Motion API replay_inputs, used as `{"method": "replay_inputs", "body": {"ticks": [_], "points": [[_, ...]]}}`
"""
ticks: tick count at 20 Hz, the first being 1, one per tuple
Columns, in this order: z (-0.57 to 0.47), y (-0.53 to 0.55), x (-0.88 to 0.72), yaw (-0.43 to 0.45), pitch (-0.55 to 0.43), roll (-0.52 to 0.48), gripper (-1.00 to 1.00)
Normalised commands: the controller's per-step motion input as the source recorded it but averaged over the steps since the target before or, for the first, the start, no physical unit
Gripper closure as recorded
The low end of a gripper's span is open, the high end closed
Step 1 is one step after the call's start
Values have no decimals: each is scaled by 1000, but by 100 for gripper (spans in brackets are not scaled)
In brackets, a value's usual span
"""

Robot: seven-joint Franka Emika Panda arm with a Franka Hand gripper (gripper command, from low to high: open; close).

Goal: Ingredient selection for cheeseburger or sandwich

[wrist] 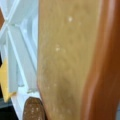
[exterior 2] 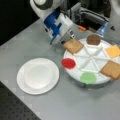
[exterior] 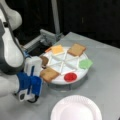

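The ingredients lie in a white divided tray (exterior: 60, 81). My gripper (exterior 2: 70, 37) hangs at the tray's rim, right over a brown toast slice (exterior 2: 73, 45), which fills the wrist view (wrist: 65, 60) from very close. In the other sections are the dark round patty (exterior 2: 93, 39), the yellow-orange cheese (exterior 2: 113, 51), a second toast slice (exterior 2: 112, 69), the green lettuce (exterior 2: 88, 77) and the red disc (exterior 2: 68, 63). In a front view the blue and white gripper (exterior: 40, 71) touches the near toast (exterior: 49, 74). No cheeseburger or sandwich is in view.
A white paper plate (exterior 2: 37, 75) with nothing on it lies on the grey table beside the tray, also at a front view's bottom (exterior: 76, 108). Metal rails and a post (exterior: 47, 37) stand behind the tray.
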Motion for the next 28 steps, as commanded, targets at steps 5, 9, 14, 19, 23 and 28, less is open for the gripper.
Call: {"method": "replay_inputs", "body": {"ticks": [5, 9, 14, 19, 23, 28], "points": [[-194, -325, 399, 197, -120, 506, -100], [-238, -321, 416, 209, -93, 456, -100], [-198, -349, 410, 231, -36, 407, -100], [-176, -359, 404, 235, -39, 382, -100], [-219, -324, 404, 219, -87, 388, -100], [-232, -312, 383, 218, -72, 364, 100]]}}
